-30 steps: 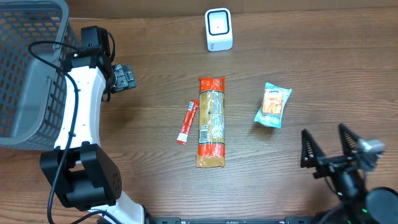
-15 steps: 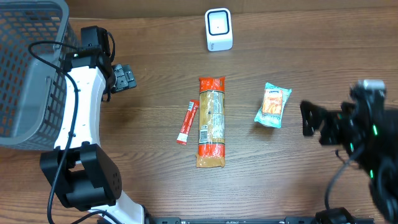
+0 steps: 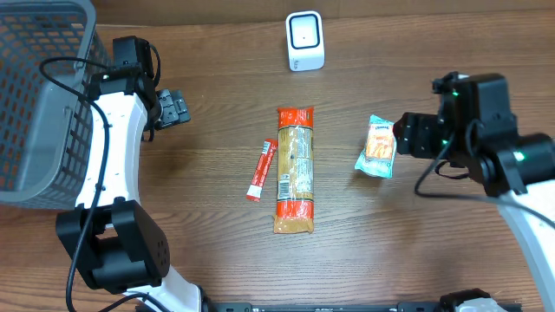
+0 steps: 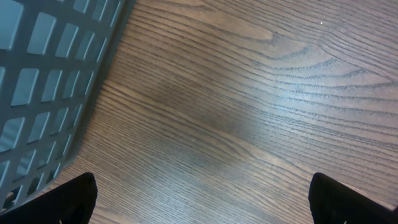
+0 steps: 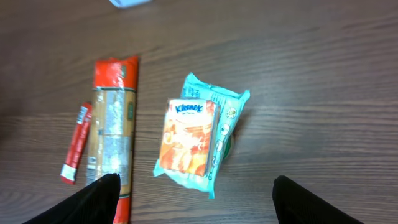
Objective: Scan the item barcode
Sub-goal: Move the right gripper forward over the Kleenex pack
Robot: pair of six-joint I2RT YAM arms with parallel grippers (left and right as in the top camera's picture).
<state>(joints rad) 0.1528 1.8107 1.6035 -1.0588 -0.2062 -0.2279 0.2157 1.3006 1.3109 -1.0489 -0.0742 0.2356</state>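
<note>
The overhead view takes in the whole desk (image 3: 416, 52): a white scanner (image 3: 305, 41) at the far edge, a grey mesh basket (image 3: 35, 104) at far left, and in the middle a red stick sachet (image 3: 261, 171) just left of a long pasta packet (image 3: 294, 170). The tissue pack (image 3: 380, 146) lies to the right of them, well apart from the scanner. From there its print is unreadable. The right wrist view shows the tissue pack (image 5: 189, 140) close up, with an orange panel face up and the Kleenex name at its far end. The pack's long axis runs near to far, with the far end leaning slightly right. The right gripper (image 5: 199, 205) hangs just to the right of the pack and above it, its fingers (image 5: 93, 199) spread wide with nothing between them. The left wrist view gives only bare wood and the basket (image 4: 50, 74) wall. The left gripper (image 4: 202, 202) is beside the basket, its fingers spread wide and empty.
</note>
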